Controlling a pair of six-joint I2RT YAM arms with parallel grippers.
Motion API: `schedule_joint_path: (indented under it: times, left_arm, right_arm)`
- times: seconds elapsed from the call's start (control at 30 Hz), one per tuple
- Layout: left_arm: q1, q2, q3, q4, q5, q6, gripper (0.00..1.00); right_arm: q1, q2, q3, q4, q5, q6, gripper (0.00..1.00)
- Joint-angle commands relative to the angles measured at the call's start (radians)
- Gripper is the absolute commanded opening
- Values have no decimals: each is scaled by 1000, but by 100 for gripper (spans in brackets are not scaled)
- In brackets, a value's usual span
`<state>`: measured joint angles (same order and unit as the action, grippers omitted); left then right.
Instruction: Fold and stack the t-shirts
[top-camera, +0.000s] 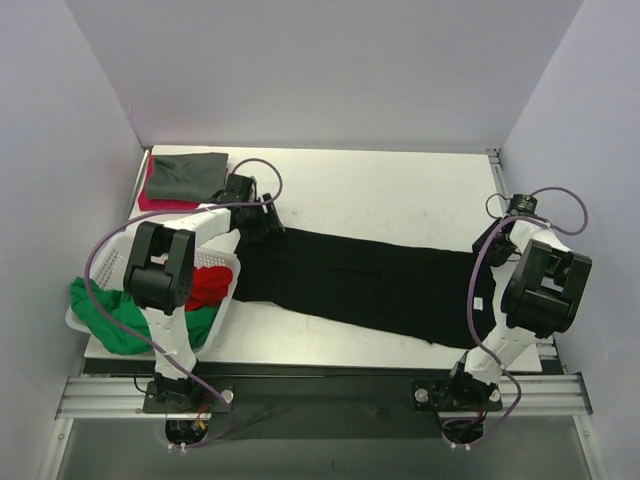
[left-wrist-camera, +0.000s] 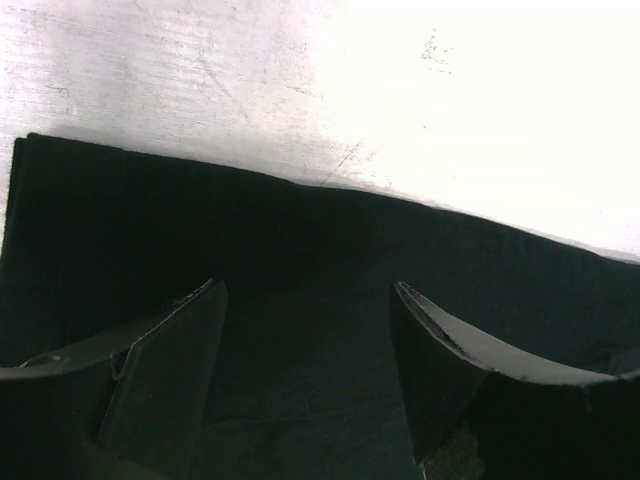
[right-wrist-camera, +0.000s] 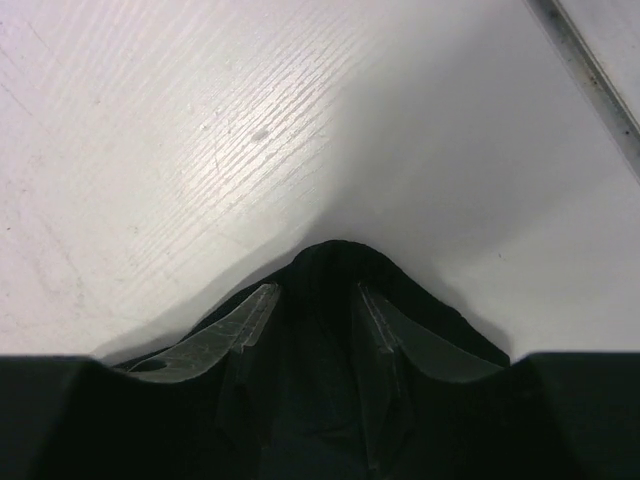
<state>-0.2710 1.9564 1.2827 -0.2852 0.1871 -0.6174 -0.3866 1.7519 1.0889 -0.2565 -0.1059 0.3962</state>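
Observation:
A long black t-shirt (top-camera: 360, 280) lies folded in a band across the table, from left to right. My left gripper (top-camera: 262, 222) hovers over its left end, open, with the fingers (left-wrist-camera: 170, 350) spread above flat black cloth (left-wrist-camera: 300, 230) near its far edge. At the right end my right gripper (top-camera: 495, 250) is down on the shirt. In the right wrist view a hump of black cloth (right-wrist-camera: 335, 262) is bunched up between the fingertips (right-wrist-camera: 255, 310) of that gripper (right-wrist-camera: 318, 292), which is closing on it.
A grey-green folded shirt (top-camera: 188, 172) rests on a pink-red one (top-camera: 150, 196) at the back left corner. A white perforated basket (top-camera: 222, 262) at the left holds a red shirt (top-camera: 210, 287), and a green one (top-camera: 110, 310) hangs over its edge. Walls enclose the white table (top-camera: 380, 200).

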Motion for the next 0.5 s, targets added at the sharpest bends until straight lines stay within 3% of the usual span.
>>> schedule_joint_path:
  times: [0.0,0.07,0.1,0.17,0.47]
  left_arm:
    - [13,52,6,-11,-34,13,77]
    - [16,53,3,-14,-34,11,77]
    - [18,53,1,-15,-37,8,77]
    - [24,52,-5,-23,-49,1,77]
    - [47,35,-37,-48,-95,-15,77]
  right_arm:
    - [-5,9,29,0,-6,-10,33]
    - [-6,11,28,2,6,-11,24]
    - [-6,8,26,2,21,-11,11]
    - [-8,1,22,-3,38,-13,2]
    - [-28,-55,-27,-13,170,6,0]
